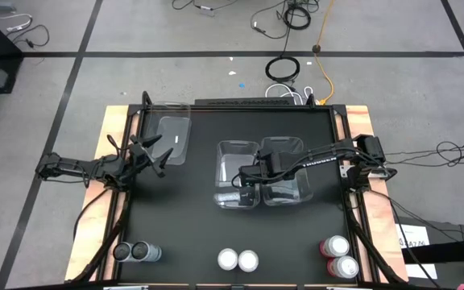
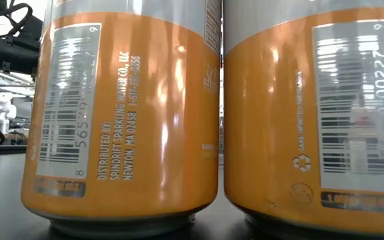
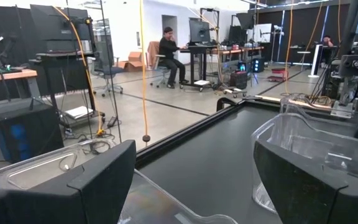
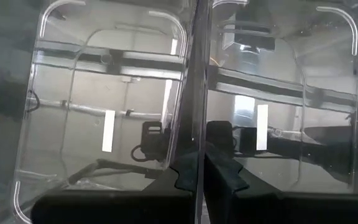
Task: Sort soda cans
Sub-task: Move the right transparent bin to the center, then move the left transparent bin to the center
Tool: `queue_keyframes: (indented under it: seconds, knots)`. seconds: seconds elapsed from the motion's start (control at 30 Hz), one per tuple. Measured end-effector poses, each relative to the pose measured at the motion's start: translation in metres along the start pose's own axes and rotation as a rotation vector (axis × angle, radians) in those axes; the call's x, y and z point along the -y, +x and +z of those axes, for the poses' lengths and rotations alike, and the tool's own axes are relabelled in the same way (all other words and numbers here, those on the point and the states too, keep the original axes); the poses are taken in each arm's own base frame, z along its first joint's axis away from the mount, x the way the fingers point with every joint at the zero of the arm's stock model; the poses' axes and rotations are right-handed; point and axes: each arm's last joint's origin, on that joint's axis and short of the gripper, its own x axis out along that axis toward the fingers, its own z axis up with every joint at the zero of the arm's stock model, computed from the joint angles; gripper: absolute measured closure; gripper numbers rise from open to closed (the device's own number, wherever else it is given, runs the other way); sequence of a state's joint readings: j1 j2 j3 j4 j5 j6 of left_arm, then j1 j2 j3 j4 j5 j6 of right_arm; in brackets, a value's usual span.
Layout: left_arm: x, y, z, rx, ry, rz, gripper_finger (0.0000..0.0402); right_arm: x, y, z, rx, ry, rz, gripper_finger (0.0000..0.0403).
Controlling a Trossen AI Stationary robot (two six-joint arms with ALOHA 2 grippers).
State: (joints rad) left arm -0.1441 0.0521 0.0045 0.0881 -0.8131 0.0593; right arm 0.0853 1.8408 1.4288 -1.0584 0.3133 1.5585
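High view: six small metal soda cans sit in three pairs along the table's 6 o'clock edge: two dark grey cans (image 1: 135,252) at about 7, two silver-topped orange cans (image 1: 238,259) dead on 6, two red-pink cans (image 1: 338,257) at about 5. All still lined up, none in a bin, so sorting proper hasn't started imo. The right gripper (image 1: 244,179) is over the table centre, on the pair of clear rectangular plastic bins (image 1: 260,171) that stand touching side by side. The left gripper (image 1: 155,155) hangs at 9-10 o'clock just beside a third clear plastic bin (image 1: 172,137), prob waiting.

Low view: just the two orange cans filling the pic, upright, nearly touching, barcodes facing the cam. Part of an arm visible at the upper left.

Left wrist view: the left claw's fingers (image 3: 98,180) are spread wide w/ nothing between them, the third bin below and the centre bins off ahead. Room behind w/ a person seated at a desk.

Right wrist view: the right claw's fingers (image 4: 222,168) are closed narrow onto the adjoining walls where the two bins meet, looking straight down into both. Guess it's pinching there to drag or reposition the bins before cans go in.
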Motion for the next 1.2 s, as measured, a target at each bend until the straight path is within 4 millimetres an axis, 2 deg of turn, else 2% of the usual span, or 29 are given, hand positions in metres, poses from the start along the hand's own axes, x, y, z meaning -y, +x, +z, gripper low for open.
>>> queue_keyframes:
  seconds: [0.3,0.43,0.53,0.67,0.83,0.93,1.07,1.2]
  knots:
    - [0.000,0.000,0.000,0.000,0.000,0.000,0.0065,0.000,0.000,0.000,0.001,0.001,0.000,0.0302]
    - [0.000,0.000,0.000,0.000,0.000,0.000,0.0065,0.001,-0.004,0.001,-0.005,-0.007,0.014,0.0277]
    - [0.000,0.000,0.000,0.000,0.000,-0.001,0.0065,0.004,-0.018,0.003,-0.003,-0.009,0.064,0.0270]
    - [0.000,0.000,0.000,0.004,-0.008,-0.001,0.0065,0.013,-0.047,-0.001,0.046,-0.032,0.152,0.0269]
    - [0.000,0.000,0.001,0.006,-0.083,-0.014,0.0065,0.025,-0.079,-0.025,0.156,-0.106,0.248,0.0269]
    - [0.001,0.000,0.002,0.001,-0.078,-0.056,0.0065,0.030,-0.089,-0.048,0.202,-0.166,0.284,0.0269]
    - [-0.001,-0.002,0.020,0.023,-0.101,-0.078,0.0065,0.034,-0.092,-0.079,0.211,-0.244,0.296,0.0269]
    - [-0.003,-0.004,0.034,0.001,-0.115,-0.078,0.0066,0.039,-0.089,-0.106,0.268,-0.234,0.293,0.0269]
